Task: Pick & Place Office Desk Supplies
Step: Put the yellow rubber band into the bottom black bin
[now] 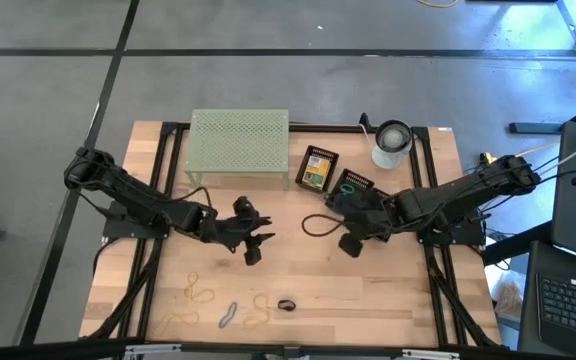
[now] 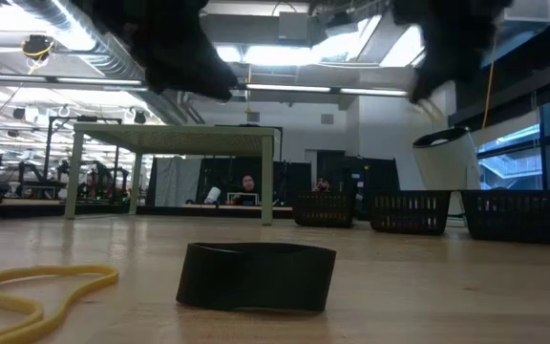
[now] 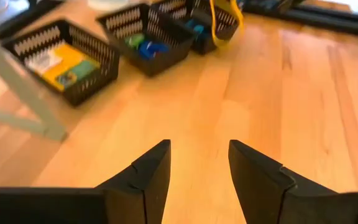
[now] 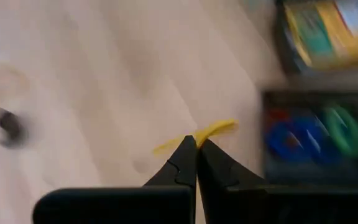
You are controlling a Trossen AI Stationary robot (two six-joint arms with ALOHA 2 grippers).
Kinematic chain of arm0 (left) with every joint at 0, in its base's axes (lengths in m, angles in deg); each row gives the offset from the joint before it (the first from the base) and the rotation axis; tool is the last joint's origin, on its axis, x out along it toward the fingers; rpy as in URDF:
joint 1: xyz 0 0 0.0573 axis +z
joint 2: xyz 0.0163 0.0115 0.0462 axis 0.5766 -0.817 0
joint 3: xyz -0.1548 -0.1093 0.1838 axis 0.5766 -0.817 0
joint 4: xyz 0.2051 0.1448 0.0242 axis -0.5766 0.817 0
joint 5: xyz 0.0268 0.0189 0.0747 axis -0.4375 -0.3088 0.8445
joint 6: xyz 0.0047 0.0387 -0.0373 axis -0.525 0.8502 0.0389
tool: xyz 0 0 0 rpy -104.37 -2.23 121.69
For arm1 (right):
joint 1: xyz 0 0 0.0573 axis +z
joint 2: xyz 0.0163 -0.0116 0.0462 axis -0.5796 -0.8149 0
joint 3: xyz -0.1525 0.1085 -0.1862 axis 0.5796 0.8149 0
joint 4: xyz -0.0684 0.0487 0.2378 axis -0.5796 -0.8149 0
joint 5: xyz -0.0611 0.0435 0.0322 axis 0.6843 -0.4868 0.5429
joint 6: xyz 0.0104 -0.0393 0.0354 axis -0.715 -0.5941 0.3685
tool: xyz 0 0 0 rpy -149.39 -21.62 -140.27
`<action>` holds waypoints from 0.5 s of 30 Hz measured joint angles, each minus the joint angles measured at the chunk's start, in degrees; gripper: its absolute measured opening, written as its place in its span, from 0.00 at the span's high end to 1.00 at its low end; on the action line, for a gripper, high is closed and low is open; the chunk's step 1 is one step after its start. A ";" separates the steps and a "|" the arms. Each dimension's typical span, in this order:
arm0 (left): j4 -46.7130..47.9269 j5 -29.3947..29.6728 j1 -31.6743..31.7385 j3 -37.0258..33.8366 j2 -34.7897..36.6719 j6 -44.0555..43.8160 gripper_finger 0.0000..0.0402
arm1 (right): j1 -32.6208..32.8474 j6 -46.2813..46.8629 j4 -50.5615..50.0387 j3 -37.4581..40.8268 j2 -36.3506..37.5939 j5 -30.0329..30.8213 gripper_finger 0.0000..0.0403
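Note:
My right gripper [image 4: 196, 146] is shut on a yellow rubber band [image 4: 213, 130] beside the black basket of blue and green bands [image 4: 319, 140]. In the left wrist view the band [image 3: 224, 18] hangs over the baskets. A second basket [image 1: 318, 168] holds a yellow-green crayon box. My left gripper [image 3: 197, 163] is open and empty above bare wood, at mid-table [image 1: 255, 243]. Tan bands [image 1: 198, 291], a grey piece [image 1: 228, 315] and a black band [image 1: 287, 304] lie flat near the table's near edge. My right gripper pinches the yellow rubber band between its two fingertips [image 4: 185, 155]. A short stretch of the band [image 4: 219, 128] sticks out past the tips. In the left wrist view the band hangs as a slack loop, lifted clear of the table.
The pale green perforated rack [image 1: 240, 145] stands at the far edge on thin legs [image 3: 17, 93]. The white cup [image 1: 392, 143] is at the far right. A dark loop [image 1: 316, 225] lies between the grippers. Bare wood lies between the grippers and the loose supplies.

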 joint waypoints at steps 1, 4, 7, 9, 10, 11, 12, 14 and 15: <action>0.99 0.41 -0.46 0.00 0.00 -1.08 0.61 | 0.03 1.57 -3.50 0.00 0.01 -0.01 1.00; 2.69 0.87 -1.85 0.00 0.00 -2.76 0.62 | 0.03 6.44 -13.07 0.00 0.01 -0.05 1.00; 3.05 0.87 -3.30 0.00 0.02 -3.58 0.63 | 0.01 9.89 -19.59 0.00 0.01 0.24 0.99; 3.03 0.87 -4.29 0.00 0.02 -3.62 0.63 | 0.03 11.35 -23.23 0.00 0.01 0.81 0.99; 3.05 0.87 -4.73 0.00 0.02 -3.63 0.63 | 0.03 12.02 -25.24 0.00 0.00 1.14 0.99; 3.05 0.87 -5.18 0.00 0.02 -3.67 0.63 | 0.03 12.57 -27.36 0.00 -0.02 1.58 0.99; 3.05 0.85 -5.59 0.00 0.02 -3.76 0.63 | 0.00 13.42 -29.24 0.00 -0.02 1.94 0.99; 3.05 0.87 -6.34 0.00 0.02 -3.77 0.63 | -0.20 15.49 -32.40 0.00 -0.02 3.19 0.99; 3.05 0.84 -6.68 0.00 0.02 -3.77 0.63 | -0.36 16.60 -33.79 0.00 -0.02 3.55 0.99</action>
